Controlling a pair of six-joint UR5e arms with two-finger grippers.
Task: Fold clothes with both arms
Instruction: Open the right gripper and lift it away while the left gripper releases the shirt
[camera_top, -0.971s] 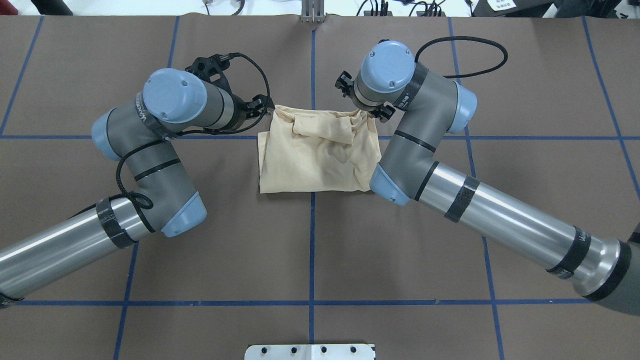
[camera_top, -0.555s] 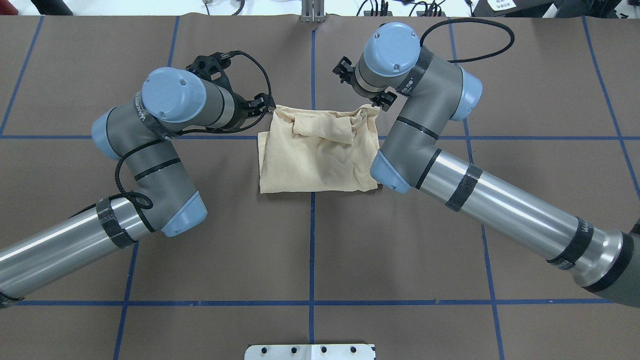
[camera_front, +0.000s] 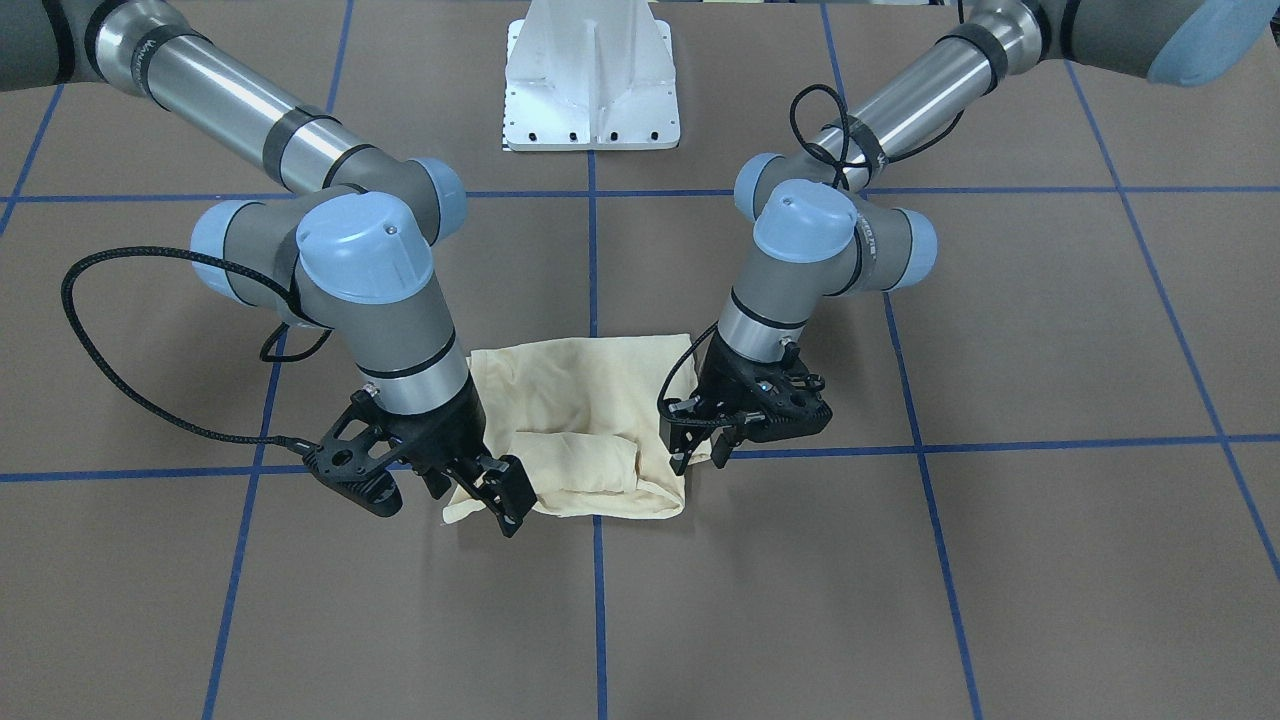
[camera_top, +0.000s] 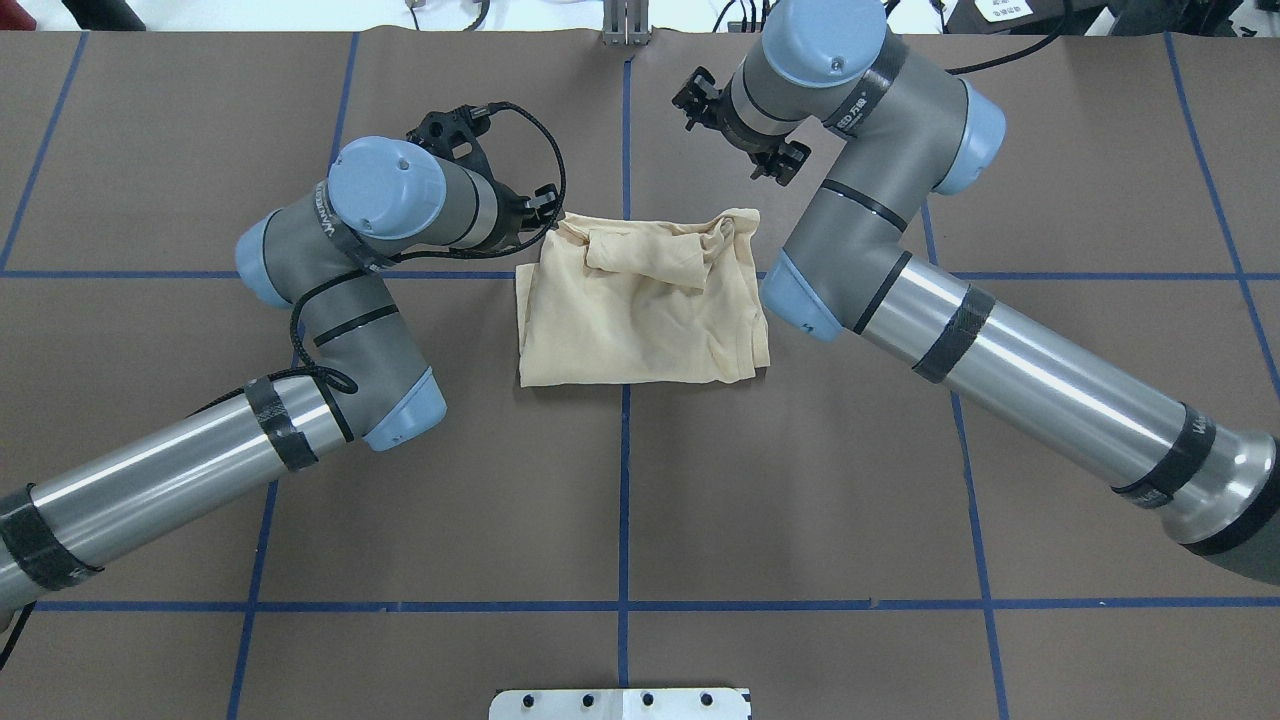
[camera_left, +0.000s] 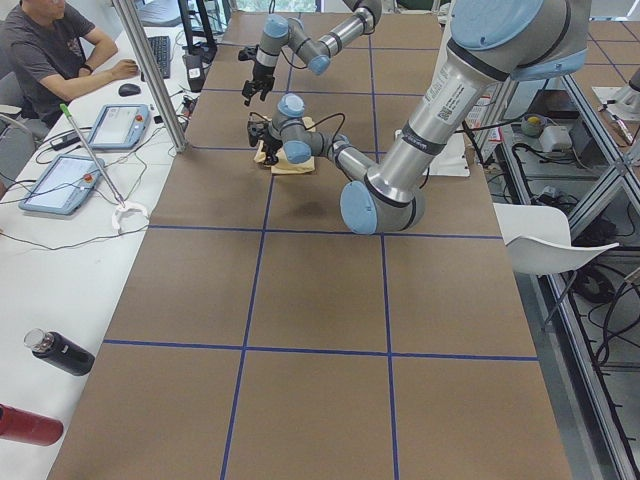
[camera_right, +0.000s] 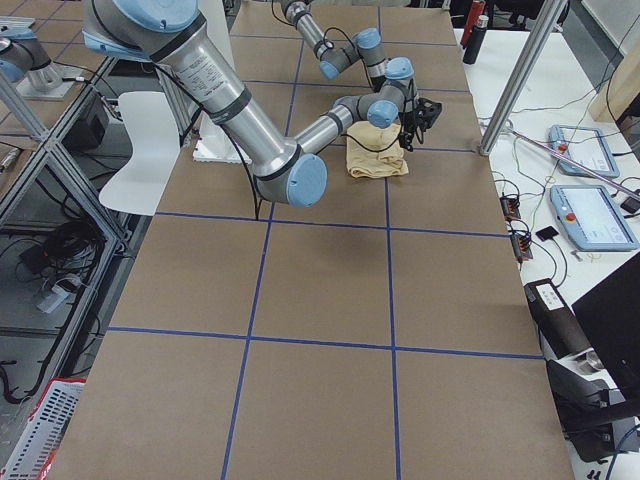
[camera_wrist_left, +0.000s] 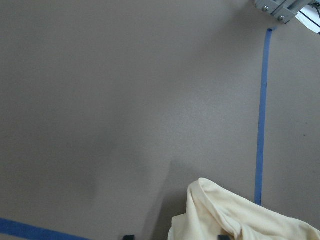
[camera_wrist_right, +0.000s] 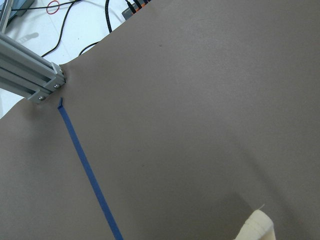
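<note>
T-shirt (camera_top: 640, 320) is lying folded mid-table (camera_top: 640, 500), nearer the far edge than the robot's edge, straddling the centre tape line. Left gripper (camera_front: 698, 450) is sitting low at its far left corner, fingers spread, cloth edge between them but not pinched. Right gripper (camera_front: 485, 490) is hovering over the far right corner, looking open and empty. My read: only the left is low at the far hem to release or regrab it.

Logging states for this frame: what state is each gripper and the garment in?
Pale yellow T-shirt: folded into a rumpled rectangle, lying on the table.
Black two-finger left gripper: open, low at the shirt's far corner.
Black two-finger right gripper: open, above the table, clear of the shirt.
</note>
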